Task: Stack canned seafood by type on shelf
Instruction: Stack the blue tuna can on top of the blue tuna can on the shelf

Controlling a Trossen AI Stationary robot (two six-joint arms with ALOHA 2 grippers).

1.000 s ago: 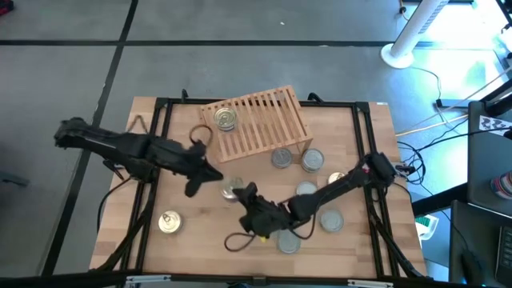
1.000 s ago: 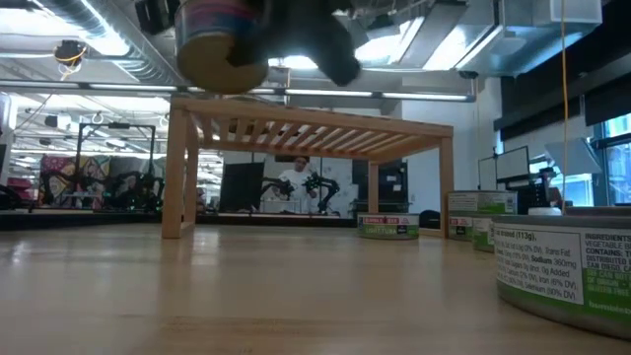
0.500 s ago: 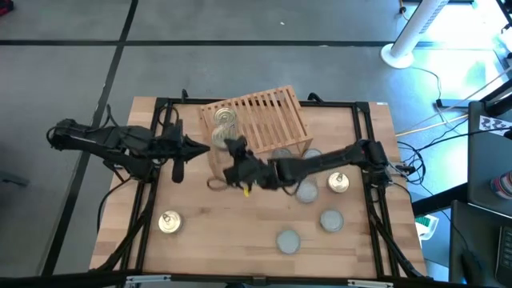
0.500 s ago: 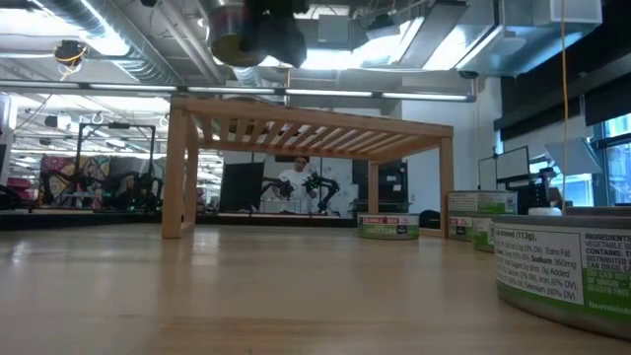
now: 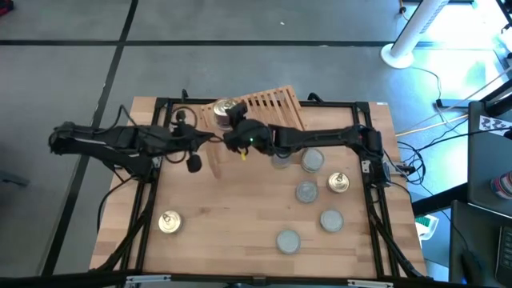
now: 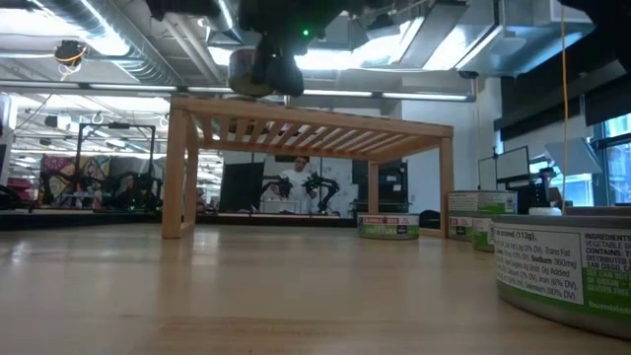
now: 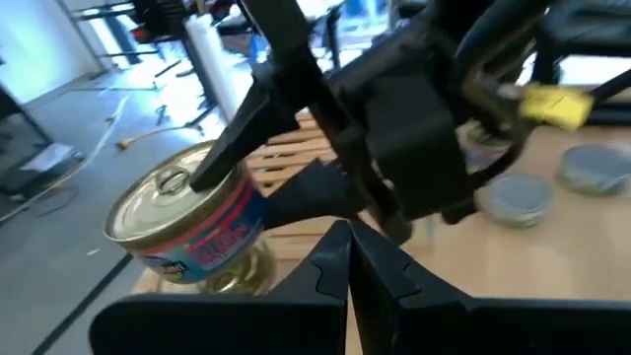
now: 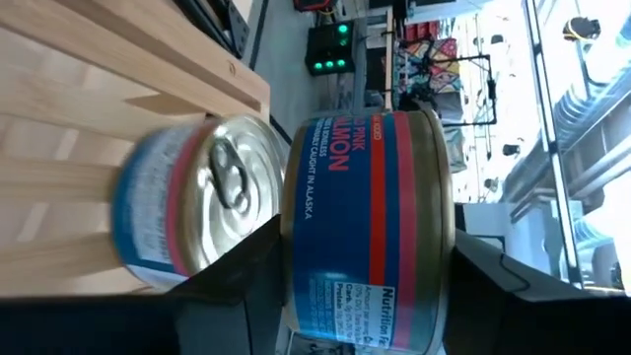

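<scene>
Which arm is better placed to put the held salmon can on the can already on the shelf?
Probably the right. The right gripper holds a salmon can above the can on the shelf. The left gripper is shut and holds nothing, beside the shelf.

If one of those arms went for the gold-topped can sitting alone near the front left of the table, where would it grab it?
By its round side wall, coming straight down from above. The gold-topped can stands upright on the tabletop with bare wood all round, so two fingers could likely drop on opposite sides and squeeze across it. Its flat lid offers little to pinch.
</scene>
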